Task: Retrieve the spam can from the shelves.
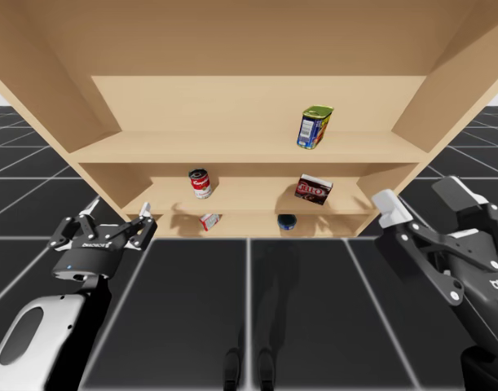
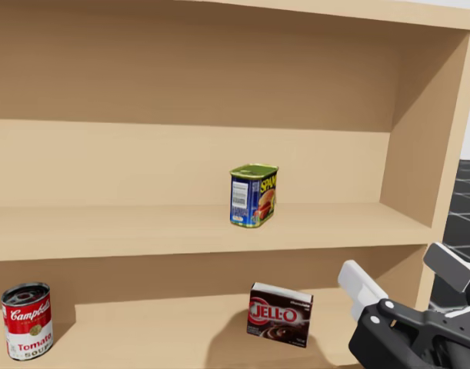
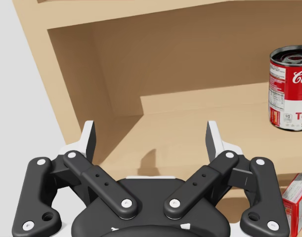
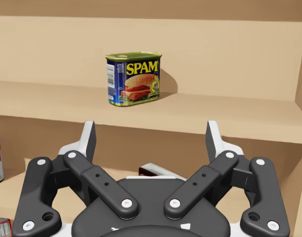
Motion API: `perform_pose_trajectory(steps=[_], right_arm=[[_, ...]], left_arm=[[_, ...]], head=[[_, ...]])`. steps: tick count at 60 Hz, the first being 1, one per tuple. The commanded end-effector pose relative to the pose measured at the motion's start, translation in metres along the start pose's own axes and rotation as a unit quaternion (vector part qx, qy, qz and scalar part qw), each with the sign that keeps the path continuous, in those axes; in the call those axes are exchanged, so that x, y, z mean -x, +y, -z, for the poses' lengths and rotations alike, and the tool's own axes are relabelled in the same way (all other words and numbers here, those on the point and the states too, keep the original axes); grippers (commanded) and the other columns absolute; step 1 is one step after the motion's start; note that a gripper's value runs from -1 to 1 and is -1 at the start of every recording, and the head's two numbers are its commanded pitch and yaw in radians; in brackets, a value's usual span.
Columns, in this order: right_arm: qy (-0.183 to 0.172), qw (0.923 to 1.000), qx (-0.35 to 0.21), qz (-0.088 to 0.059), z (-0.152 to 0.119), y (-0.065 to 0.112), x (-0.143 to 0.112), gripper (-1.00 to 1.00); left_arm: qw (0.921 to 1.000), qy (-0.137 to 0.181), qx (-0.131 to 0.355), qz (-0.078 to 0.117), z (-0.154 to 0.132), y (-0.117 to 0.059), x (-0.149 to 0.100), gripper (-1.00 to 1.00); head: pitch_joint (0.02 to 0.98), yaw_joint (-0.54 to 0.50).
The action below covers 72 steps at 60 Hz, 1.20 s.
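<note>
You see just a corner of the dark box (image 4: 155, 170); your right end effector (image 4: 151, 132) hides the rest. Beside your left end effector (image 3: 151, 132), the red-and-white can (image 3: 289, 89) and a small red box (image 3: 296, 200) are cut by the picture's edge.

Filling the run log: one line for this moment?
phase: pre-reach | target: blue rectangular can upright on upper shelf | right gripper: open, facing can, apart | left gripper: open

Matt wooden shelves (image 2: 181, 231), glossy spam can (image 2: 253, 195)

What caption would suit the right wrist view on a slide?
Open right gripper faces the blue rectangular can, upright on a shelf ahead of it.
</note>
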Motion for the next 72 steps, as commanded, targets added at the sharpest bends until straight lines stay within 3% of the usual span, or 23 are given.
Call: perform_pose_trajectory(steps=[1, 16, 20, 47, 52, 60, 72], right_arm=[[0.009, 0.9991, -0.039, 0.013, 0.004, 0.014, -0.026, -1.0], [0.027, 0.9967, -0.071, 0.027, 0.033, 0.019, -0.045, -1.0], [0.031, 0.9965, -0.075, 0.022, 0.044, 0.02, -0.046, -1.0], [0.1, 0.9879, -0.108, 0.05, 0.097, 0.015, -0.027, -1.0], [0.113, 0.986, -0.113, 0.048, 0.105, 0.015, -0.019, -1.0], [0.128, 0.9842, -0.12, 0.024, 0.118, 0.018, -0.005, -1.0], [0.146, 0.9838, -0.104, 0.002, 0.136, 0.017, 0.009, -1.0]], left_arm=[[0.9999, 0.004, 0.007, -0.007, 0.001, 0.001, 0.003, -1.0], [0.9999, 0.002, 0.011, -0.007, 0.001, 0.001, 0.003, -1.0], [0.9999, 0.001, 0.011, -0.006, 0.001, 0.0, 0.003, -1.0], [1.0, 0.003, 0.008, -0.004, 0.001, 0.001, 0.003, -1.0], [1.0, 0.003, 0.007, -0.005, 0.001, 0.001, 0.003, -1.0], [1.0, 0.002, 0.005, -0.006, 0.001, 0.002, 0.002, -1.0], [1.0, 0.0, 0.004, -0.007, 0.001, 0.003, 0.001, -1.0]], head=[[0.257, -0.21], [0.26, -0.22], [0.261, -0.23], [0.268, -0.23], [0.268, -0.23], [0.269, -0.23], [0.271, -0.23]])
